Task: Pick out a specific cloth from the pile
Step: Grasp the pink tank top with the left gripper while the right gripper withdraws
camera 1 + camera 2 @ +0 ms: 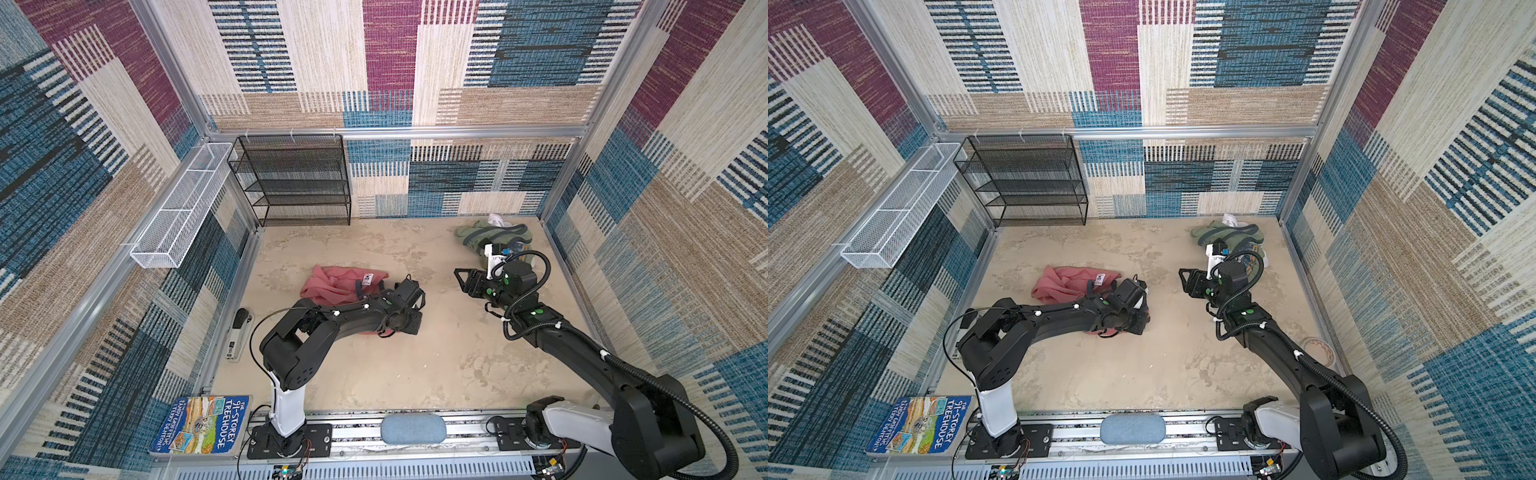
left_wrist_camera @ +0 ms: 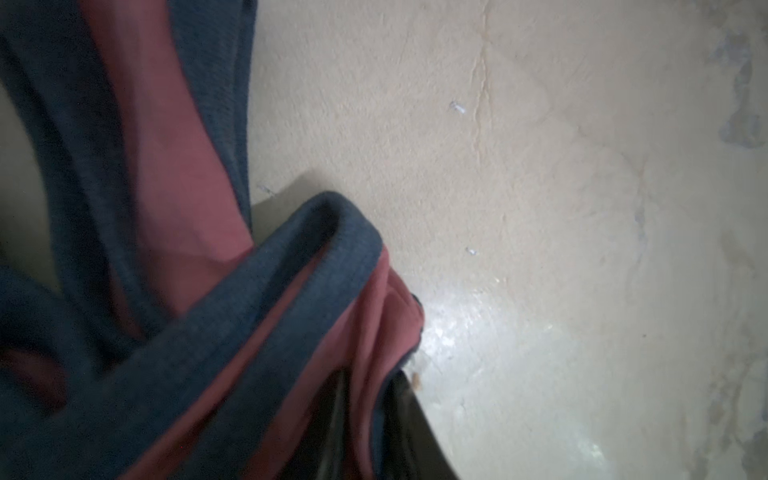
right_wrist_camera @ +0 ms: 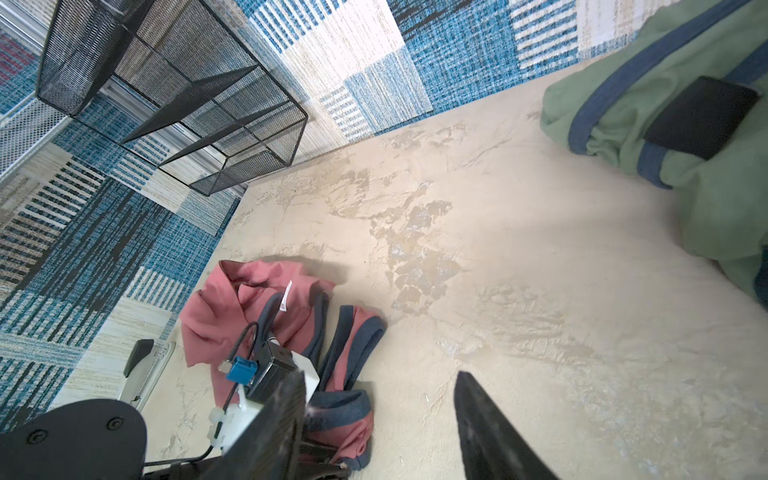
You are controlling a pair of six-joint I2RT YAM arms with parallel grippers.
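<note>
At the left edge of the counter (image 1: 415,365) we see a stapler (image 1: 238,337). Right of it, left of centre, lies the cloth (image 1: 332,284). It is faded red with navy trim, crumpled with its white label up, and well apart from the pile. The left pincer (image 2: 370,419) is down on its near right edge, closed on a fold of red fabric. Further right, the right pincer (image 1: 462,281) hangs empty, jaws parted. In the far right corner sits the pile (image 1: 490,237), olive green and white.
</note>
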